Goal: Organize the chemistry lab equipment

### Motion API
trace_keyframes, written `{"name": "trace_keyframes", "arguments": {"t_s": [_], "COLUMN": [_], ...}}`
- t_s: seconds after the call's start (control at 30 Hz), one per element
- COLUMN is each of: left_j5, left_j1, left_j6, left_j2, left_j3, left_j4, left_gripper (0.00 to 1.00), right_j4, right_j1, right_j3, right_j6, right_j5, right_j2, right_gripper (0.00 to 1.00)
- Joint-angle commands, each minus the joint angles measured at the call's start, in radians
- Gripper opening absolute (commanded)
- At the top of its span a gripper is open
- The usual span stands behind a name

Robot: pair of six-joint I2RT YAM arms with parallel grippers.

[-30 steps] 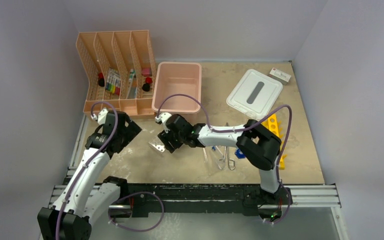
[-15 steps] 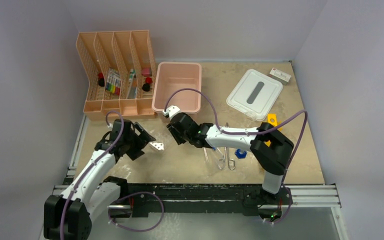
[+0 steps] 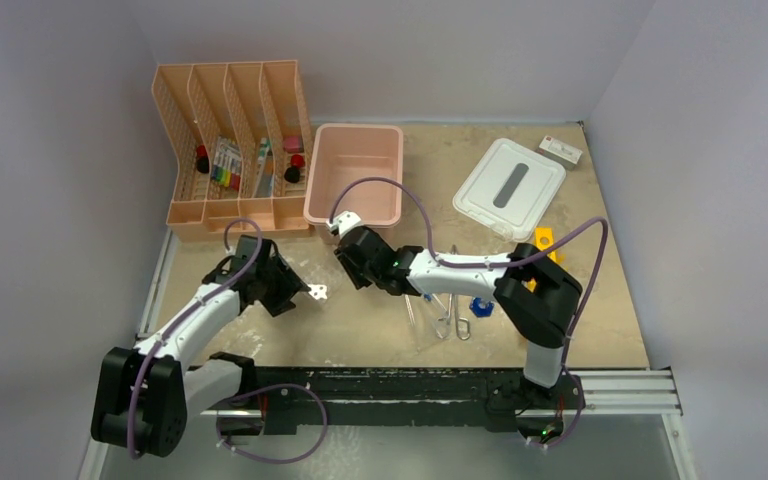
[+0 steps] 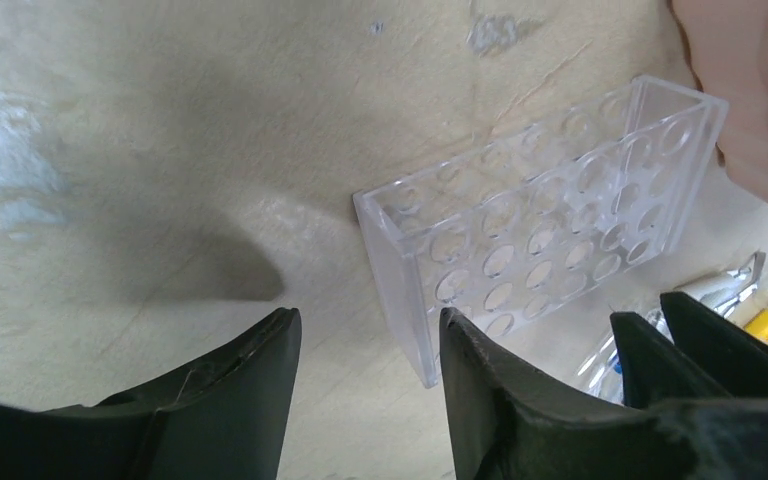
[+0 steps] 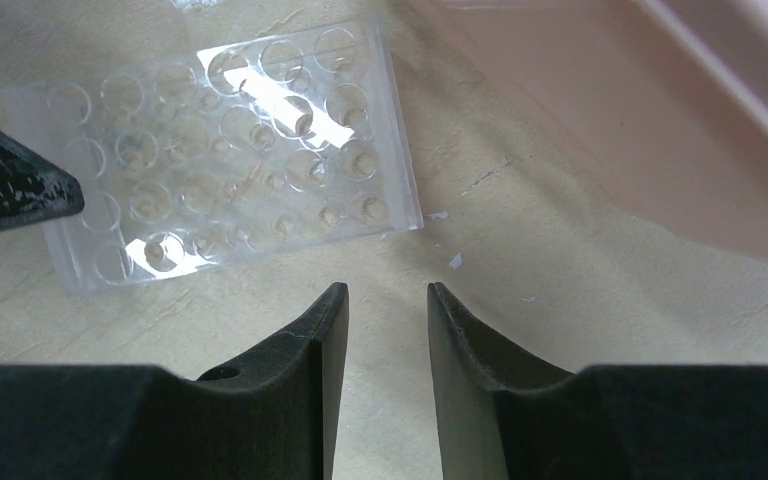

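The clear plastic multi-hole tube tray (image 3: 317,292) lies on the table between my two grippers. My left gripper (image 3: 302,291) is open at its left end. In the left wrist view the tray (image 4: 550,220) has its near corner between the fingers (image 4: 367,320), close beside the right finger (image 4: 480,390) and apart from the left one. My right gripper (image 3: 344,274) hangs just right of the tray, jaws a narrow gap apart with nothing between them (image 5: 385,290); the tray (image 5: 230,150) lies ahead of it. Metal forceps and scissors (image 3: 457,315), a blue cap (image 3: 480,306) and a clear bag (image 3: 425,322) lie under the right arm. The yellow holed rack (image 3: 544,240) is partly hidden.
The pink bin (image 3: 355,175) stands just behind the right gripper, its wall close in the right wrist view (image 5: 660,120). The peach file organizer (image 3: 235,140) is at the back left. The white lid (image 3: 509,187) and a small white box (image 3: 561,151) lie at the back right.
My right gripper has drawn back from the tray toward the pink bin and narrowed its jaws. My left gripper has moved right to the tray's end, its jaws narrowing.
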Motion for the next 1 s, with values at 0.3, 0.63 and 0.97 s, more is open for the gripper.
{"name": "trace_keyframes", "arguments": {"t_s": [0.3, 0.63, 0.97], "left_j5": [-0.452, -0.716, -0.322], "left_j1": [0.000, 0.010, 0.065], "left_j6": [0.048, 0.120, 0.227], "left_j2": [0.092, 0.193, 0.172], "left_j3": [0.167, 0.338, 0.446], "left_j4": [-0.198, -0.216, -0.211], "left_gripper": [0.44, 0.46, 0.53], "right_j4": [0.037, 0.126, 0.141], "right_j1": [0.002, 0.003, 0.003], "right_j3": [0.062, 0.072, -0.033], "right_j6": [-0.009, -0.072, -0.038], "right_j5": [-0.013, -0.057, -0.064], "right_j2": [0.018, 0.038, -0.076], "right_gripper": [0.38, 0.38, 0.38]}}
